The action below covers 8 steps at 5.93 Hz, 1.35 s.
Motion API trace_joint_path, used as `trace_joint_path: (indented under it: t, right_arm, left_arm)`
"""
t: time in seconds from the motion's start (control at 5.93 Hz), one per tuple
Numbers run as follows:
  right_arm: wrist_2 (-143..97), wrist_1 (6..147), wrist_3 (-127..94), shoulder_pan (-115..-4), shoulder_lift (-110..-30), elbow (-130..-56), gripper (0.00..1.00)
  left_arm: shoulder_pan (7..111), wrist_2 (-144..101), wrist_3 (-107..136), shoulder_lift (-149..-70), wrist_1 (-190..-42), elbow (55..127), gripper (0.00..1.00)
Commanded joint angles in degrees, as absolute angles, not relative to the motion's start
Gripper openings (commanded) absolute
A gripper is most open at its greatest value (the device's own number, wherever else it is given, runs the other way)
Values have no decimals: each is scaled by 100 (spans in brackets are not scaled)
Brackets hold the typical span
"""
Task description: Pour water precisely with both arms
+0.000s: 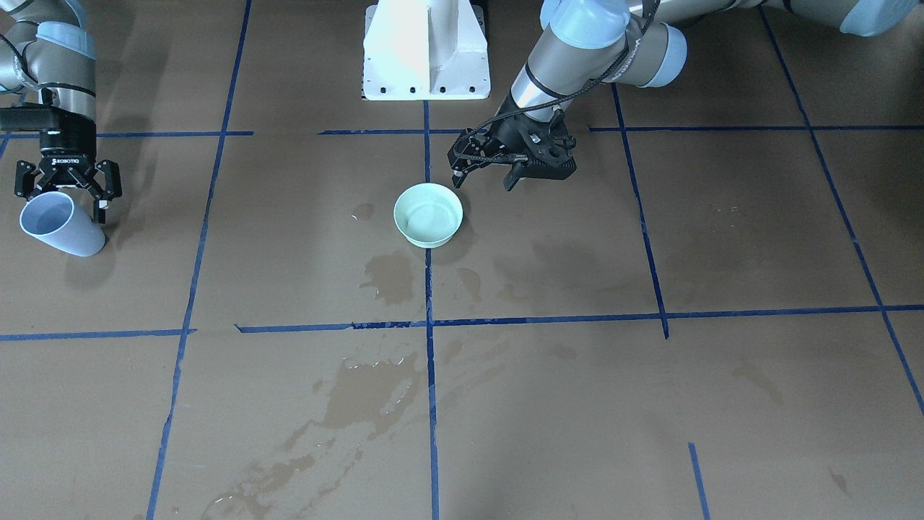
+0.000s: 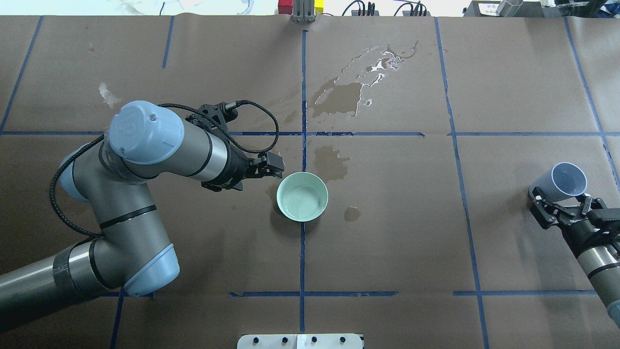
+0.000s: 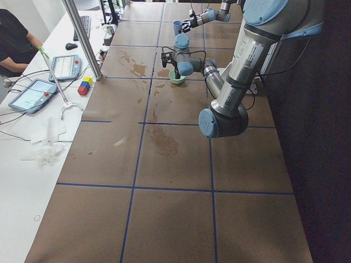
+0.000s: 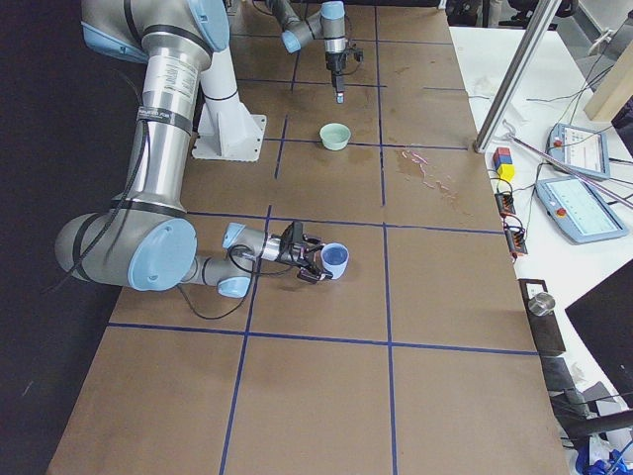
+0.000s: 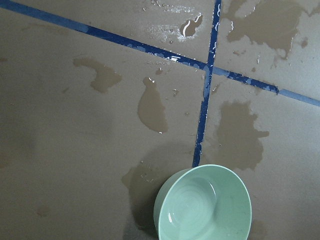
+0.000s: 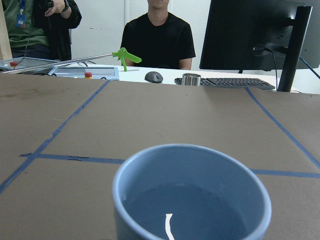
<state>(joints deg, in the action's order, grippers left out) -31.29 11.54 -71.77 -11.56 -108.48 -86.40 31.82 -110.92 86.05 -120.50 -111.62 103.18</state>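
A pale green bowl (image 1: 428, 214) (image 2: 302, 196) stands at the table's middle and holds a shallow rippled pool of water (image 5: 192, 205). My left gripper (image 1: 482, 182) (image 2: 277, 168) hovers just beside the bowl, on the robot's left of it, open and empty. A blue cup (image 1: 61, 224) (image 2: 562, 182) stands upright far to the robot's right with water (image 6: 190, 210) in its bottom. My right gripper (image 1: 61, 202) (image 2: 561, 198) is level with the cup, one finger on each side of it, and looks open with small gaps.
Dark wet stains and glinting puddles (image 2: 348, 97) lie on the brown paper beyond and around the bowl. The white pedestal (image 1: 426, 50) stands at the robot's side. Operators, a monitor and a keyboard (image 6: 225, 82) are past the far table edge.
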Motion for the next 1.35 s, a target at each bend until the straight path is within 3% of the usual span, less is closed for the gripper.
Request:
trace_joint_path:
  t: [0.0, 0.67, 1.01, 1.18]
  right_arm:
    - [-3155, 1169, -7102, -1248, -10784, -8631, 96]
    - [-3190, 1160, -6944, -1415, -10469, -8386, 96]
    - [-3225, 1134, -6935, -1450, -10476, -8385, 88]
    - [-3226, 1134, -6935, -1450, -10477, -8385, 80]
  left_arm:
    - [3182, -11083, 8604, -12050, -11162, 10318, 100]
    - [3182, -11092, 8604, -12050, -11162, 10318, 100]
    - [3182, -11092, 8604, -12050, -11162, 10318, 100]
    - [3182, -11083, 8604, -12050, -11162, 10318, 100]
